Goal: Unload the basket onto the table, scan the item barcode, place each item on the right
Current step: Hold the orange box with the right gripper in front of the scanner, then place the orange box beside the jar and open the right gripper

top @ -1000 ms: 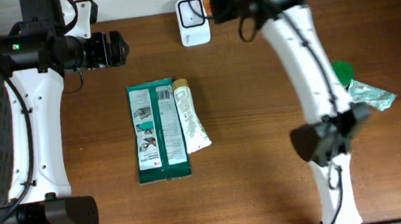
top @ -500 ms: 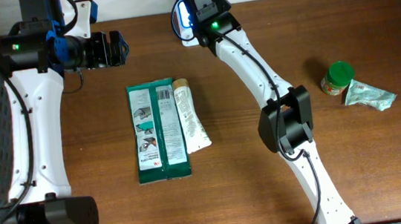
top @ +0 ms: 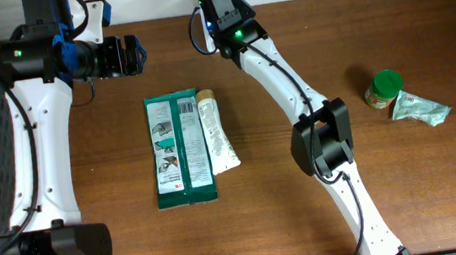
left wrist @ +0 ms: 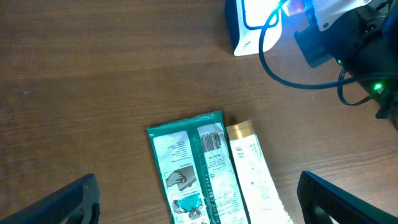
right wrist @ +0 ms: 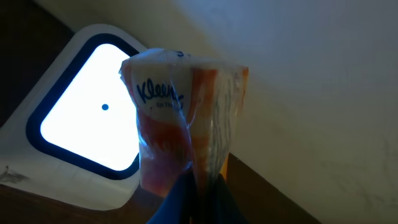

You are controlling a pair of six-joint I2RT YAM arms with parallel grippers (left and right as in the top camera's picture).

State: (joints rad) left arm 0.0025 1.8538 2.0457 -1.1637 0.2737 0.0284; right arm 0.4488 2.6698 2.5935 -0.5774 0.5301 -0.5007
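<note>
– Where did your right gripper (right wrist: 198, 194) end up?
– At the table's (top: 438, 190) far edge, over the scanner (right wrist: 31, 171). A second before, it hung just to the right of the scanner, which showed plainly from overhead; then your arm swung across and hid it from that view.
– Was it grasping anything?
– Yes, its fingers were clenched on the bottom of the tissue pack (right wrist: 183, 124), which stood upright in front of the lit scanner window.
– And your left gripper (top: 131, 54)?
– It was spread wide and held nothing, near the far left corner, just where it had been.
– Did anything else change?
– The green packet (top: 179, 149) and the tube (top: 217, 133) touching it lay mid-table as before. The jar (top: 383, 88) near the right edge, earlier half hidden by your arm, was in full view beside the crumpled wrapper (top: 419, 108).
</note>
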